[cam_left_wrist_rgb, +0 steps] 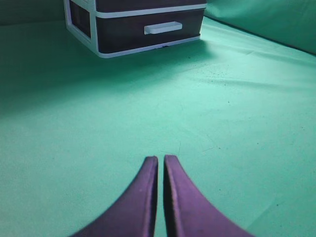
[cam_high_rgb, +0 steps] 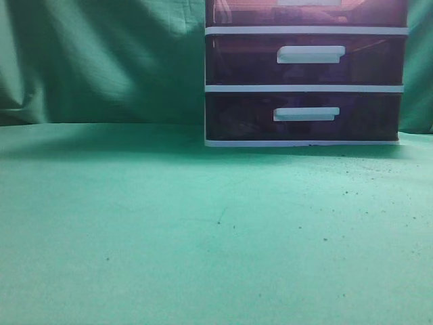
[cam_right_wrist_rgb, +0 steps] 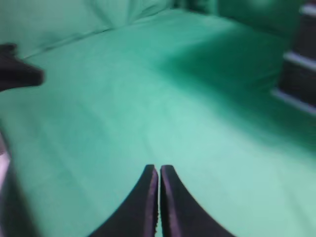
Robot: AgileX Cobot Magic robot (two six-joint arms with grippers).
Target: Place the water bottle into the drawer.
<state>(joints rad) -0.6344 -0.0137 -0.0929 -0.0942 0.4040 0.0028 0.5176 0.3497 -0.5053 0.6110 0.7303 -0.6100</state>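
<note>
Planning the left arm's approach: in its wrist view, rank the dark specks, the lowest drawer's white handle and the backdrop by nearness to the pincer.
From the left pincer:
1. Dark specks on the green cloth, ahead-right.
2. White bar handle of the lowest dark purple drawer, ahead.
3. Green fabric backdrop, behind the cabinet.

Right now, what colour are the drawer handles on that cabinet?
White, on dark purple drawer fronts; the handles show best in the exterior view.

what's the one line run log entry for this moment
left gripper shut, empty | right gripper shut, empty | drawer closed | water bottle not in view
</note>
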